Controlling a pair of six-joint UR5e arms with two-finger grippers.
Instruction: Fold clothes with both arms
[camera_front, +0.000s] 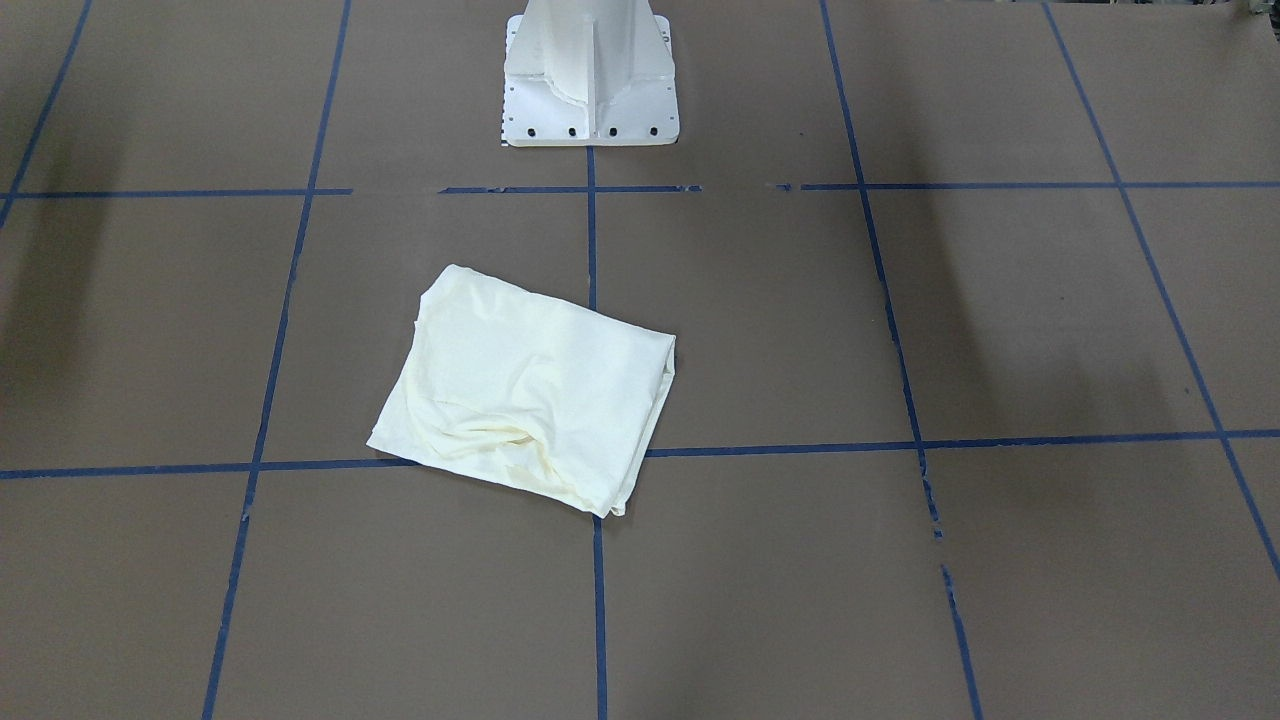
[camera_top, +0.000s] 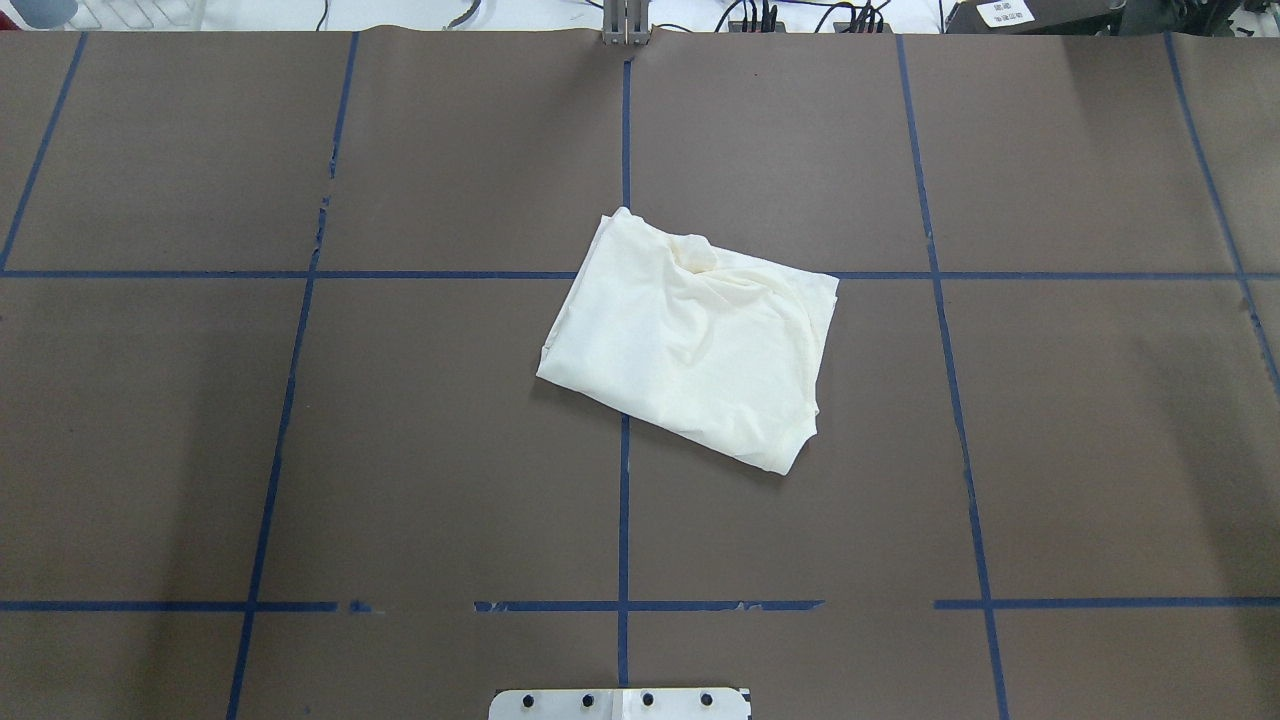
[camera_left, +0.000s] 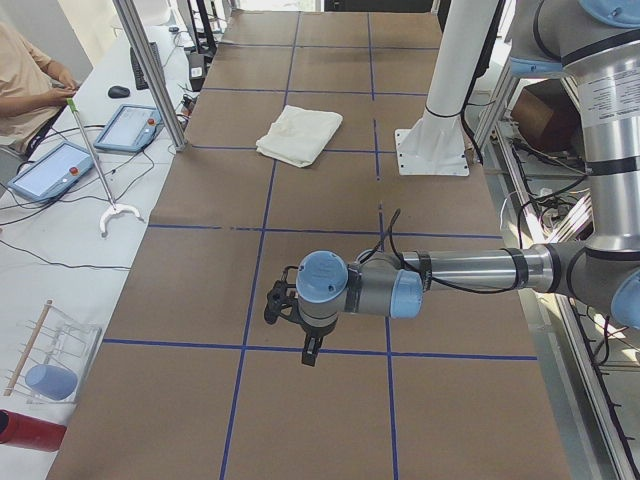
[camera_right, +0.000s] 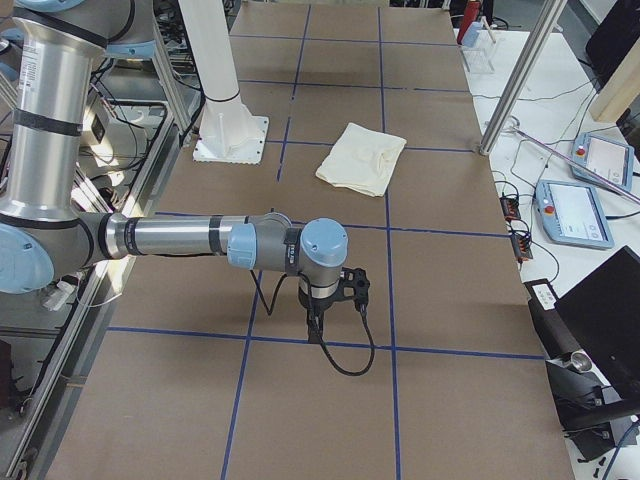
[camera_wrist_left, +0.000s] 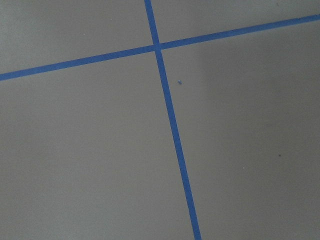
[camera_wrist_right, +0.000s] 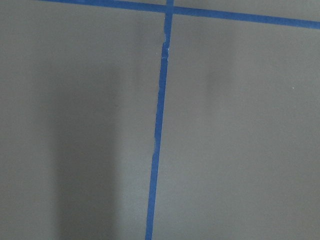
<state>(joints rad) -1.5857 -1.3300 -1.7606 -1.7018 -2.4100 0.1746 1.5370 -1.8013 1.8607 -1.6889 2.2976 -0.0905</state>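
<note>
**Resting Folded in the Middle, Hanging Back at Both Ends**

Seeing the cream-white shirt (camera_top: 690, 340) lying flat near the middle of the brown table (camera_top: 400, 450), folded into a rough square. Showing only its plain cream side, with no print in sight. Sitting across the blue tape lines (camera_top: 623, 520), mostly on the robot's right of the middle line, with 1 corner poking over the far cross line. Bunching into soft wrinkles near that far edge. Lying a little way out from the white pedestal base (camera_front: 590, 90), not touching it.

Reaching out over 1 end of the table with the left arm (camera_left: 460, 270), pointing the left gripper (camera_left: 310, 352) down above the brown paper, well apart from the shirt. Doing the same at the other end with the right arm (camera_right: 180, 238), pointing the right gripper (camera_right: 316, 322) down near a tape line, also well apart from the shirt. Keeping both grippers' jaws wide open, seeing them only in the side views.

Getting only bare brown paper and crossing blue tape in both wrist views.

Spotting 2 tablets (camera_left: 125, 128) and a person (camera_left: 20, 70) at the white desk beside the table.
</note>
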